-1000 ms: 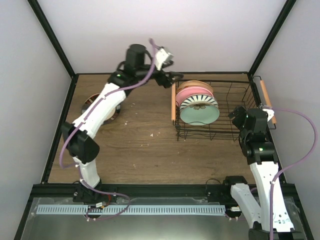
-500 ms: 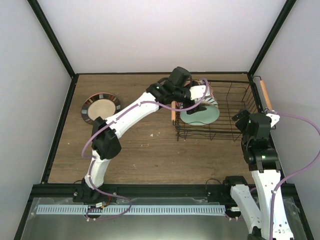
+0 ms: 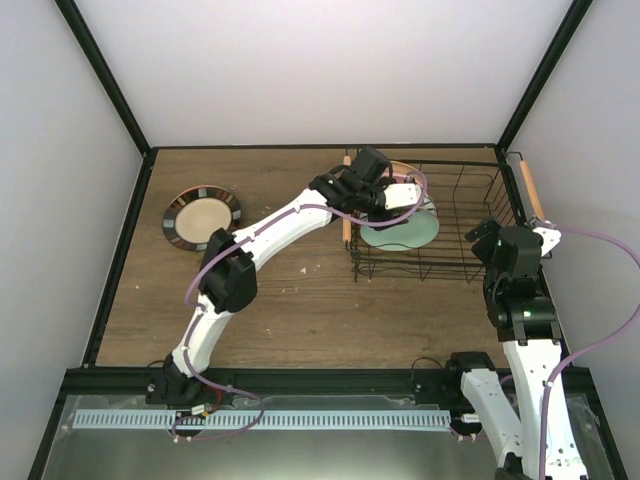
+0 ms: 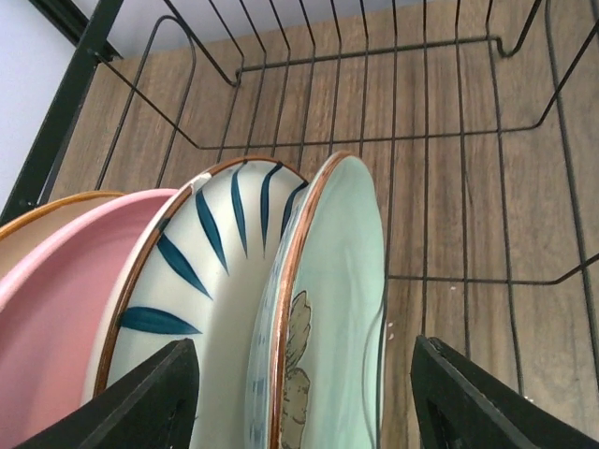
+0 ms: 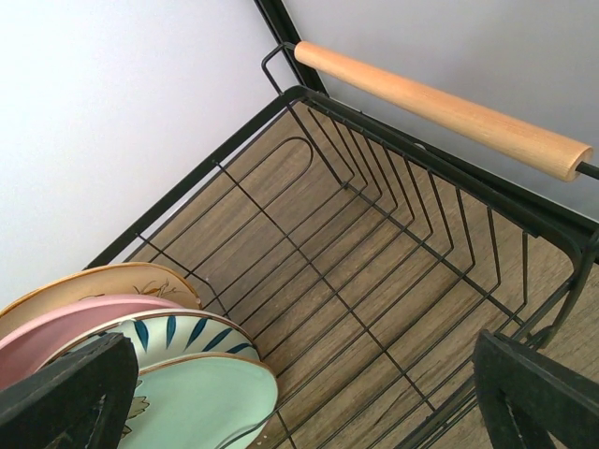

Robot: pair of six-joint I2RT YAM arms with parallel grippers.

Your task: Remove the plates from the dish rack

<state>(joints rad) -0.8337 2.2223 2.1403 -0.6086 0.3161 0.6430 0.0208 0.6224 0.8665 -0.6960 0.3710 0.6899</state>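
One out: the dark-rimmed plate (image 3: 202, 216) lies on the desk (image 3: 300, 300), far left. Four stand in the dish rack (image 3: 450, 163) — tan plate (image 5: 103, 279), pink plate (image 4: 56, 309), striped plate (image 4: 220, 271), mint plate (image 4: 342, 309). Left tool (image 4: 307, 379) is spread astride the mint plate, not gripping. Right tool (image 5: 299, 398) is open and empty.

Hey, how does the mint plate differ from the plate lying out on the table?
The mint plate stands on edge in the rack; the other plate lies flat on the table, left of it. The mint plate is pale green; the other plate has a tan centre and dark rim. Both are round, similar in size.
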